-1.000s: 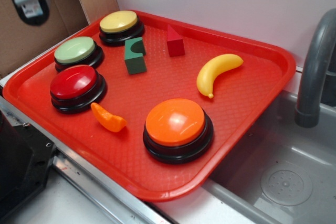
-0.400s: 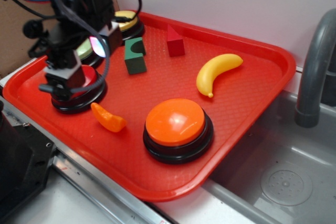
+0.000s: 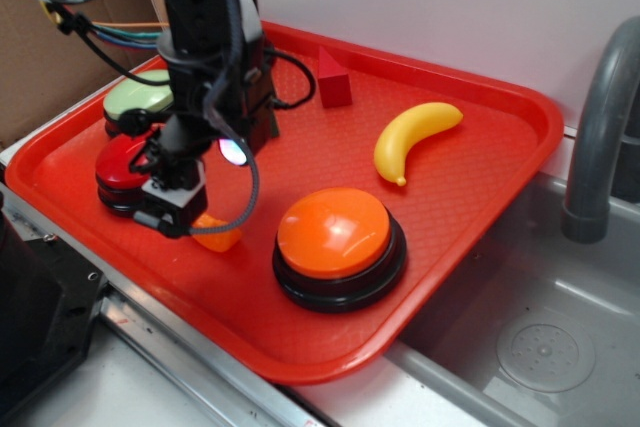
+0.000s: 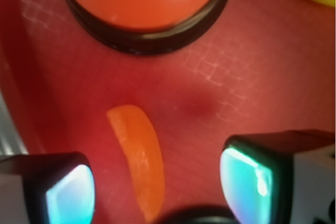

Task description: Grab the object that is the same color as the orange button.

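Note:
The small curved orange piece (image 4: 140, 161) lies on the red tray (image 3: 470, 197). In the exterior view only its tip (image 3: 218, 238) shows beneath the arm. The orange button (image 3: 333, 232), a large orange dome on a black base, stands to its right and fills the top of the wrist view (image 4: 144, 3). My gripper (image 3: 172, 209) hangs low over the piece. In the wrist view the gripper (image 4: 157, 190) is open, one finger on each side of the piece, not touching it.
A red button (image 3: 122, 162) is just left of the gripper, a green button (image 3: 135, 99) behind it. A red block (image 3: 333, 78) and a yellow banana (image 3: 415, 137) lie farther back. A grey sink (image 3: 540, 347) and faucet (image 3: 600, 117) are to the right.
The arm came in from the upper left, moved right and down from over the red button, and now hangs over the orange piece. The objects have not moved.

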{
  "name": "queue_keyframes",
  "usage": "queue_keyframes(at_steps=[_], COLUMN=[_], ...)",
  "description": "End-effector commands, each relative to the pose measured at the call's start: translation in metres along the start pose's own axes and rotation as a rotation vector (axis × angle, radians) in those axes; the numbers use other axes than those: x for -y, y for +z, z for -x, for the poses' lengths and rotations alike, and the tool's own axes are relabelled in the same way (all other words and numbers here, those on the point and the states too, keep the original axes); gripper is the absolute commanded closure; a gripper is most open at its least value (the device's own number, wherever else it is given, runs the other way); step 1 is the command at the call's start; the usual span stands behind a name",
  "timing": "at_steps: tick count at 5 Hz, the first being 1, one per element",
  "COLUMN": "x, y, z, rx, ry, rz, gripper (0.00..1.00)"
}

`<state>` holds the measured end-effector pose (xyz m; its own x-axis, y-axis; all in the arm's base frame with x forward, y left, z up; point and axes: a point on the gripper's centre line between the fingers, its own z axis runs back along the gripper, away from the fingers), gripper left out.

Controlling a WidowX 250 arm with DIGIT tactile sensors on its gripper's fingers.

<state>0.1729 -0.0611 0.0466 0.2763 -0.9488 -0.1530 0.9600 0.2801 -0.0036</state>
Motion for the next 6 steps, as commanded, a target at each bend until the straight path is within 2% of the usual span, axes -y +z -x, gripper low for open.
queue_keyframes(at_steps=[1, 2, 3, 4, 5, 6], x=[0.015, 0.015, 0.015, 0.016, 0.014, 0.015], y=[-0.019, -0.022, -0.028, -0.032, -0.027, -0.017], z=[-0.008, -0.014, -0.024, -0.025, -0.024, -0.015], rx=[0.007, -0.001, -0.019, -0.018, -0.042, -0.046], ry=[-0.07, -0.07, -0.043, -0.024, -0.023, -0.018], rz=[0.021, -0.01, -0.071, -0.07, -0.08, -0.091], gripper=[0.0, 0.0, 0.0, 0.48, 1.0, 1.0])
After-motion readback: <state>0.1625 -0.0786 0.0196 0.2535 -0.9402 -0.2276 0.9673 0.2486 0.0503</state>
